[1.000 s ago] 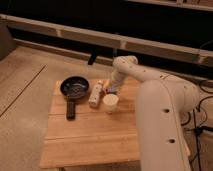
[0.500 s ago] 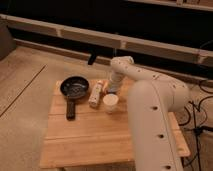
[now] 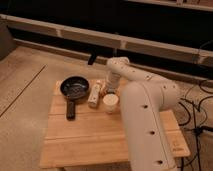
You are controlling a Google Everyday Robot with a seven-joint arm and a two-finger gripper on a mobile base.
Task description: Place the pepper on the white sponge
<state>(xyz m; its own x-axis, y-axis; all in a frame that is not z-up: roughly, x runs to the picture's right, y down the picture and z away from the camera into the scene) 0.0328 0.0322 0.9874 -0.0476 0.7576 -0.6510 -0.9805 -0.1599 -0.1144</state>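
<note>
Inspection finds the wooden desk carrying 4 items grouped at its far half. The arm rises from the near right, bends over at the far edge and points down, so that the end effector hangs low just beyond the white cup and right of the white sponge. The end effector is partly open and closing; whether it is gripping anything cannot be told. The pepper shows only as a small reddish patch close against the end effector, just beside the sponge's far, yellowish end; whether it is lifted or resting on the desk cannot be told. The sponge lies flat and lengthwise between the black pan and the cup, giving a narrow top face as the target. Judgement: the downward wrist suits a top-down pick and a short sideways carry; placement on the sponge is not yet done. Risk noted: a roundish pepper may roll off that narrow face, and the cup stands close enough to be knocked.
</note>
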